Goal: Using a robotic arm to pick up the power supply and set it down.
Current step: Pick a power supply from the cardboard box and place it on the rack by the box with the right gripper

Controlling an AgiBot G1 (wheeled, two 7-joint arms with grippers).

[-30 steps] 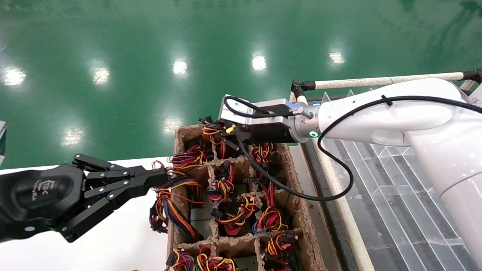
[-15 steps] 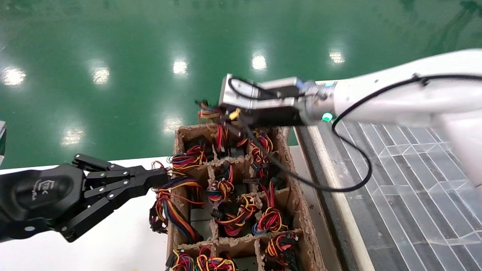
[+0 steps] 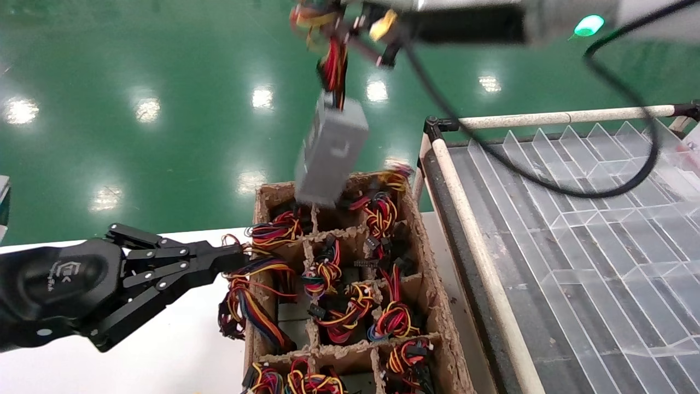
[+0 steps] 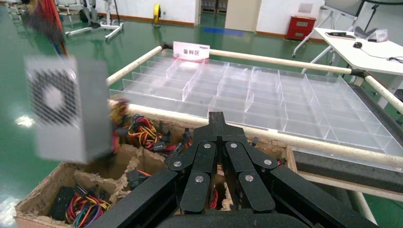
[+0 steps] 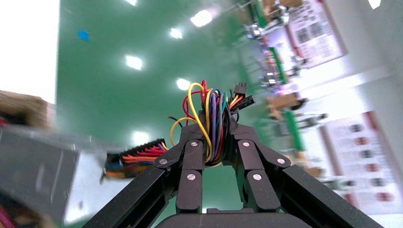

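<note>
The power supply [image 3: 330, 155], a small grey metal box, hangs in the air above the far end of the cardboard crate [image 3: 438, 306], dangling by its red, yellow and black wire bundle [image 3: 333, 60]. My right gripper [image 3: 342, 27], high at the top of the head view, is shut on that bundle. In the right wrist view the coloured wires [image 5: 211, 118] run between its fingers [image 5: 216, 122], and the box [image 5: 33, 175] hangs off to one side. My left gripper [image 3: 235, 257] is shut and empty at the crate's left wall. Its wrist view [image 4: 217, 118] shows the box's fan grille [image 4: 57, 97].
The crate's compartments hold several more wire bundles [image 3: 322, 273]. A clear acrylic divider tray [image 3: 574, 219] with a white tube frame [image 3: 481, 257] lies to the right. The white table [image 3: 164, 355] is under my left arm, with green floor beyond.
My right arm has risen sharply, pulling the power supply by its wires up out of the crate's far compartment. The left arm has not moved.
</note>
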